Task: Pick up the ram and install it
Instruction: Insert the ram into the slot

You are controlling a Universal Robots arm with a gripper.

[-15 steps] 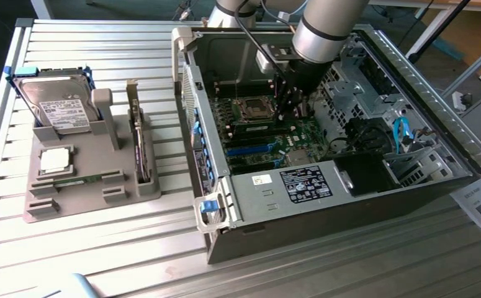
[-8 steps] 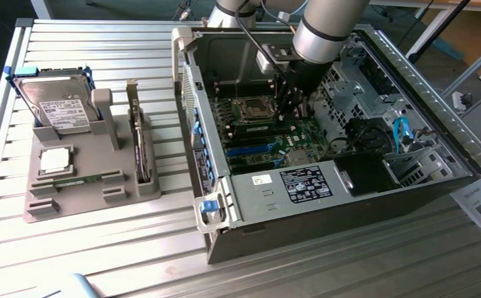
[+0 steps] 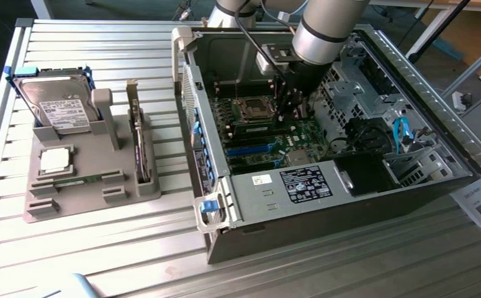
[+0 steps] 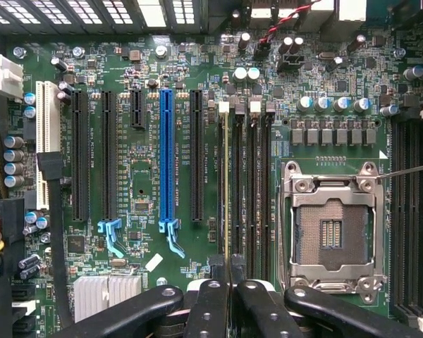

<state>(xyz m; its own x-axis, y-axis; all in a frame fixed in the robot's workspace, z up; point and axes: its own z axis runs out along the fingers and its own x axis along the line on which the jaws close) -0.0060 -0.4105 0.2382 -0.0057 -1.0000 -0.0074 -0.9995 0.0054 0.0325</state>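
Wrist view: end effector [image 4: 229, 310] closed on the ram [image 4: 228, 197], which shows edge-on as a thin strip between the fingers [image 4: 209, 311], running along the black memory slots [image 4: 251, 197] of the motherboard [image 4: 141, 176], between the expansion slots [image 4: 197, 155] and the open processor socket [image 4: 331, 232]; whether it is seated cannot be told. Exterior view: end effector [image 3: 292, 108] down inside the open computer case [image 3: 306, 208], which lies on the slatted worktop [image 3: 99, 248].

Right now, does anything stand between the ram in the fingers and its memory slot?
Nothing visible does. The ram, held edge-on in the fingers, lines up along the memory slot, and no cable or part lies across it.
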